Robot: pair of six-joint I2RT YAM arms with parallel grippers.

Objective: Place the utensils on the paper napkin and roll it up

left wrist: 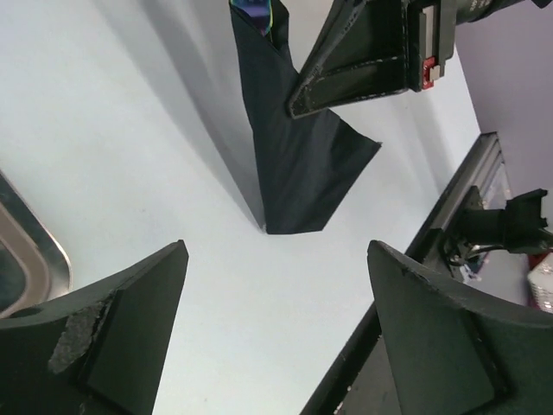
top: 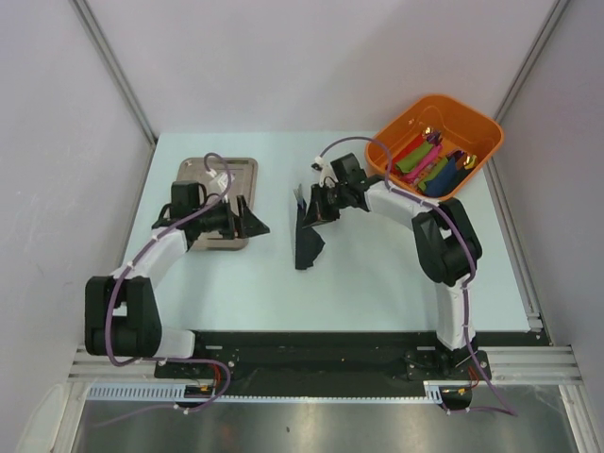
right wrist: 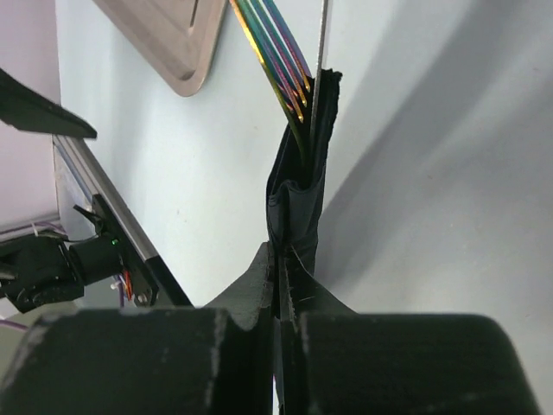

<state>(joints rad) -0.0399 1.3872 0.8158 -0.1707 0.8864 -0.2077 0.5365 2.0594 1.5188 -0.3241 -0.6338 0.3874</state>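
The black paper napkin [top: 307, 238] hangs folded and partly lifted at the table's middle, its lower end on the table. My right gripper [top: 317, 204] is shut on its upper part. In the right wrist view the napkin [right wrist: 301, 203] is pinched between the jaws, with the iridescent utensils [right wrist: 278, 59] sticking out of the fold. The left wrist view shows the napkin [left wrist: 294, 164] hanging and a bit of utensil [left wrist: 257, 15] at its top. My left gripper [top: 253, 221] is open and empty, left of the napkin, beside the steel tray.
A steel tray [top: 218, 175] lies at the back left, its corner showing in the right wrist view [right wrist: 173, 43]. An orange bin [top: 434, 132] with coloured rolled napkins stands at the back right. A black rail [top: 321, 344] runs along the near edge.
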